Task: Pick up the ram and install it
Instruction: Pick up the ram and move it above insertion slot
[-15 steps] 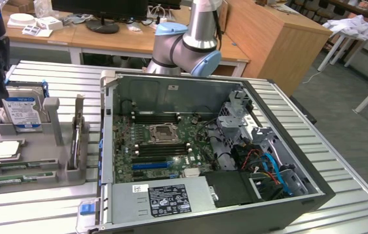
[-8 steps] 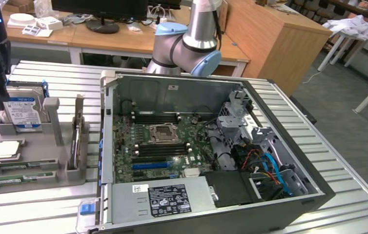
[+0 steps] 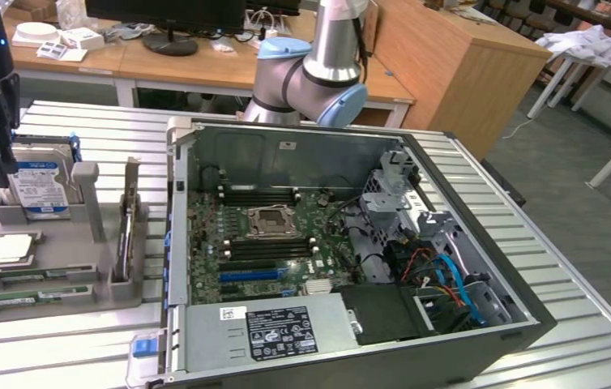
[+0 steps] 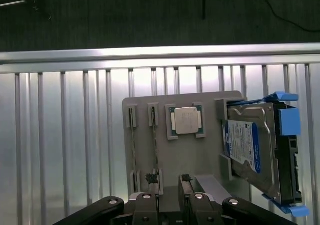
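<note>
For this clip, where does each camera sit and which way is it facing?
Wrist view: on the wrist, looking down onto the parts tray on the slatted table; the gripper shows.
Exterior view: off the arm, raised, looking down across the table at the open computer case and the tray; the arm and gripper show.
Shared: the tray, hard drive, processor and ram.

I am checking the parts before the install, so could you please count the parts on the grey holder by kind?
ram sticks: 2
hard drive: 1
processor chip: 1
expansion card: 1
Total: 5 parts on the grey holder
</note>
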Motion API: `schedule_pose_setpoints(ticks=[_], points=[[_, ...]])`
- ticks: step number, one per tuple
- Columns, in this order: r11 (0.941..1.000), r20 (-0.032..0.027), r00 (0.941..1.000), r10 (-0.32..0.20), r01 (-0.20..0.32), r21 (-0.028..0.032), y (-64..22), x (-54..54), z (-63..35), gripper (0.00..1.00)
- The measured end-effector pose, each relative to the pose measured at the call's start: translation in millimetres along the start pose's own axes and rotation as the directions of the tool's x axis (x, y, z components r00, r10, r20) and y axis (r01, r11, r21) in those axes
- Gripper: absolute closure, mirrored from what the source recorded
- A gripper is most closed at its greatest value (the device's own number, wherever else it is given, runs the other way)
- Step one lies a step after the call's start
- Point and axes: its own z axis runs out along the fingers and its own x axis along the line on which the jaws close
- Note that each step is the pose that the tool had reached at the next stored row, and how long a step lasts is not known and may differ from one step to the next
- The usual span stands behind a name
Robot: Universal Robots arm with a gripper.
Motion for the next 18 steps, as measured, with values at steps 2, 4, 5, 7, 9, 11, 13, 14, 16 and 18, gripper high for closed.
schedule_pose_setpoints(ticks=[2,4,5,7,9,11,13,14,16,18], points=[[1.0,0.0,1.0,0.0,0.0,0.0,-0.1,0.0,1.5,0.7],[1.0,0.0,1.0,0.0,0.0,0.0,-0.4,0.2,9.7,0.7],[1.0,0.0,1.0,0.0,0.0,0.0,-0.6,0.2,13.8,0.7],[1.0,0.0,1.0,0.0,0.0,0.0,-0.7,0.3,16.1,0.7],[1.0,0.0,1.0,0.0,0.0,0.0,-0.8,0.3,18.5,0.7],[1.0,0.0,1.0,0.0,0.0,0.0,-0.9,0.4,20.6,0.7],[1.0,0.0,1.0,0.0,0.0,0.0,-1.0,0.4,22.8,0.7],[1.0,0.0,1.0,0.0,0.0,0.0001,-1.1,0.4,23.9,0.7],[1.0,0.0,1.0,0.0,0.0,0.0,-1.1,0.4,25.8,0.7],[1.0,0.0,1.0,0.0,0.0,0.0,-1.2,0.5,27.7,0.7]])
